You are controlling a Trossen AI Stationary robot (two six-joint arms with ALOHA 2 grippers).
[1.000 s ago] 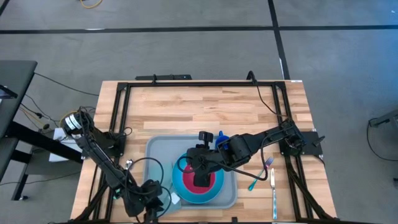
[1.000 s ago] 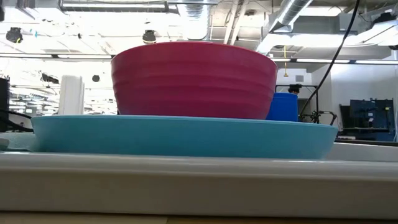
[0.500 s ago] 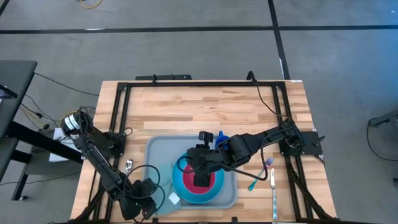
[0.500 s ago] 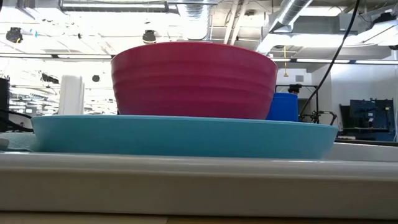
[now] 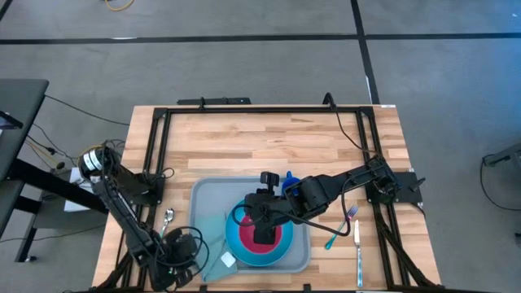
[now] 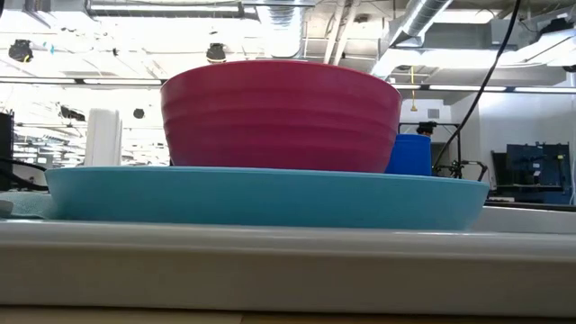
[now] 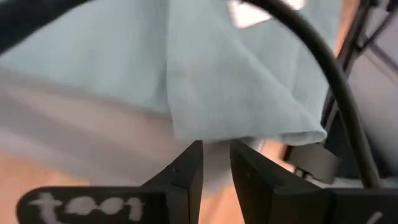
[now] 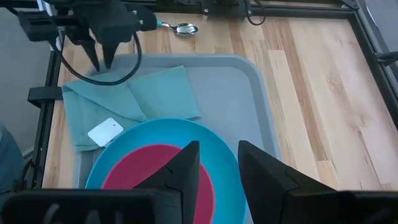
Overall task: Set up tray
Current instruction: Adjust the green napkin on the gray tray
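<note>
The grey-blue tray (image 5: pixel 207 195) (image 8: pixel 236 93) lies flat on the near half of the table. A bright blue plate (image 6: pixel 261 198) (image 8: pixel 155 134) sits on it and carries a red bowl (image 6: pixel 279 117) (image 5: pixel 277 240). A light-teal napkin (image 5: pixel 213 238) (image 8: pixel 134 99) (image 7: pixel 230 87) with a white tag (image 8: pixel 107 132) lies over the tray's near-left corner. My left gripper (image 5: pixel 191 247) (image 8: pixel 101 62) (image 7: pixel 216 152) stands at the napkin's left edge, its fingers a narrow gap apart and touching nothing. My right gripper (image 5: pixel 264 234) (image 8: pixel 219 165) hangs open over the bowl.
A blue cup (image 5: pixel 291 181) (image 6: pixel 409 153) stands on the tray behind the plate. A spoon (image 5: pixel 167 216) (image 8: pixel 180 28) lies on the wood left of the tray. A teal-handled fork (image 5: pixel 342 228) and a knife (image 5: pixel 358 252) lie to its right. Black frame rails line both sides.
My left gripper has drawn back toward the table's left edge, coming off the napkin. More of the napkin now shows, lying spread over the tray's near-left corner. The right arm, plate and bowl have kept still.
</note>
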